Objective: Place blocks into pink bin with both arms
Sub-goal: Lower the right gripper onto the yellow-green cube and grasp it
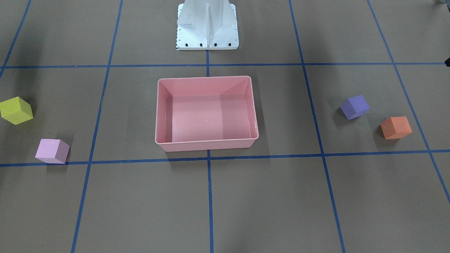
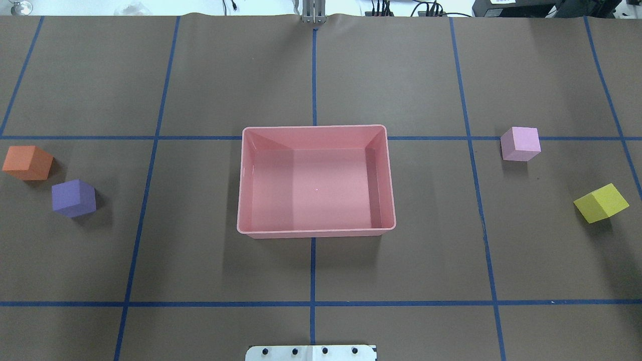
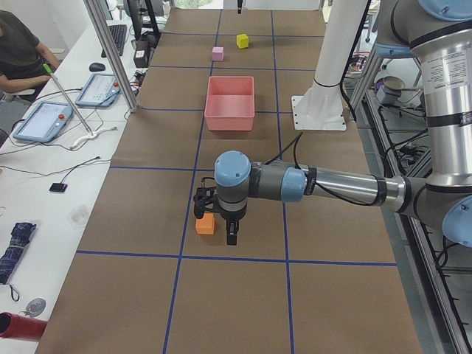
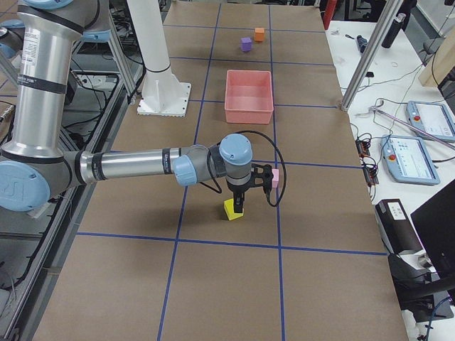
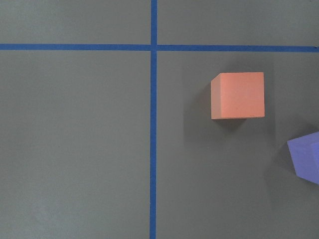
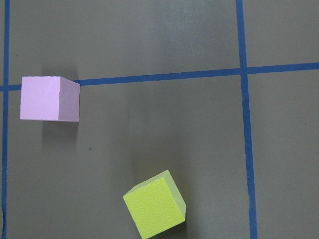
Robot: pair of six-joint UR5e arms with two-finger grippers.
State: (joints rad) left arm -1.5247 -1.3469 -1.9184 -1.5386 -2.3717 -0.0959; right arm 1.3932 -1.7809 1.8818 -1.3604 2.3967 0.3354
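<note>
The pink bin [image 2: 316,231] stands empty at the table's middle. The orange block [image 2: 27,163] and purple block [image 2: 73,198] lie on my left side, and both show in the left wrist view: orange block [image 5: 237,95], purple block [image 5: 305,157]. The light pink block [image 2: 520,144] and yellow-green block [image 2: 600,202] lie on my right side. My left gripper [image 3: 225,221] hangs above bare table beside the orange block [image 3: 205,224]. My right gripper [image 4: 240,206] hangs above the yellow-green block [image 4: 232,209]. Both grippers show only in the side views, so I cannot tell whether they are open or shut.
The white pedestal base [image 1: 207,26] stands behind the bin. Blue tape lines cross the brown table. A side bench with tablets [image 3: 44,122] and an operator [image 3: 18,51] runs along the table's far edge.
</note>
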